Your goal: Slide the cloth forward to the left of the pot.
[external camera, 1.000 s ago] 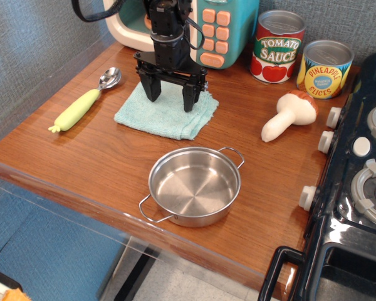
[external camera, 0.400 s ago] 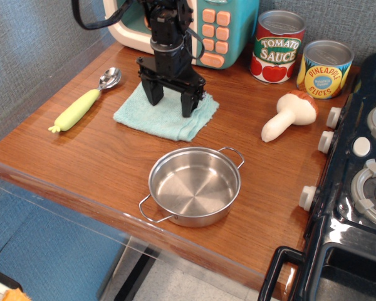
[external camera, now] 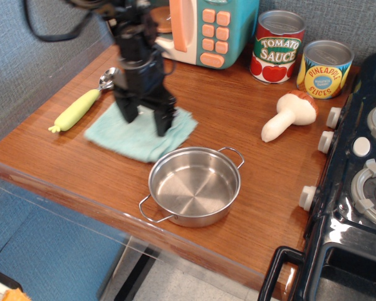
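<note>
The light teal cloth (external camera: 135, 139) lies flat on the wooden counter, up and to the left of the pot, its near right corner close to the pot's rim. The shiny steel pot (external camera: 195, 184) with two wire loop handles stands empty near the front edge. My black gripper (external camera: 145, 120) points down onto the cloth with its two fingers spread apart, fingertips (external camera: 163, 125) pressing on the fabric. It grasps nothing between them.
A yellow-handled spoon (external camera: 83, 104) lies left of the cloth. A toy microwave (external camera: 210, 28) stands at the back, with a tomato sauce can (external camera: 277, 47) and pineapple can (external camera: 324, 69) beside it. A toy mushroom (external camera: 289, 115) lies right. A black stove (external camera: 357, 182) borders the right.
My gripper has moved forward and to the left, dragging the cloth with it. The cloth now lies closer to the front edge and the pot. The pot has not moved.
</note>
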Robot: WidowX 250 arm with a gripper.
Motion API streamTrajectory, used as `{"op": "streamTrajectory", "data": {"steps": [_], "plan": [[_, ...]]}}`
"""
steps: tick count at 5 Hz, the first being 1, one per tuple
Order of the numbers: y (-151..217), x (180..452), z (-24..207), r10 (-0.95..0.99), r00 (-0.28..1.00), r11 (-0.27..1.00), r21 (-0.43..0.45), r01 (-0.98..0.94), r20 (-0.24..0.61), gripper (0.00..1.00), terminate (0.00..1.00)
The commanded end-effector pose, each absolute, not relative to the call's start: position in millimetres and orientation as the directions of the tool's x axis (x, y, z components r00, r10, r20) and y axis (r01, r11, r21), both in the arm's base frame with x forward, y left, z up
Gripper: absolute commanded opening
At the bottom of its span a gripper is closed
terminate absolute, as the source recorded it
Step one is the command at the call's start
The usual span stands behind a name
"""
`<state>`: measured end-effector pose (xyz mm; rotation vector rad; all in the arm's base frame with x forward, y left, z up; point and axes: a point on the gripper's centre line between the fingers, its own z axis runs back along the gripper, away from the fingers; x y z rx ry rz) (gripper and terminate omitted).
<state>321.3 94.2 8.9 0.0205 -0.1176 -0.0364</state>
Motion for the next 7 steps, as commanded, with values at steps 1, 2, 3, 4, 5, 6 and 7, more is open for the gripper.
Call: {"op": "streamTrajectory", "data": {"steps": [1,2,3,4,5,6,7], "plan": [[114.6,254.5,6.9,-0.011,0.995,1.0,0.007,0.011,0.098,1.0,0.0],[108.3,240.8,9.4,-0.049,0.993,0.999,0.004,0.048,0.108,1.0,0.0],[100.5,249.9,9.5,-0.074,0.99,0.997,0.011,0.073,0.116,1.0,0.0],[82.1,273.8,40.8,-0.134,0.977,0.991,0.034,0.13,0.167,1.0,0.0],[64.6,286.3,76.5,-0.167,0.969,0.986,0.06,0.158,0.181,1.0,0.0],[52.2,285.2,100.1,-0.156,0.981,0.982,0.122,0.142,0.113,1.0,0.0],[45.7,280.2,106.1,-0.148,0.985,0.982,0.131,0.135,0.091,1.0,0.0]]}}
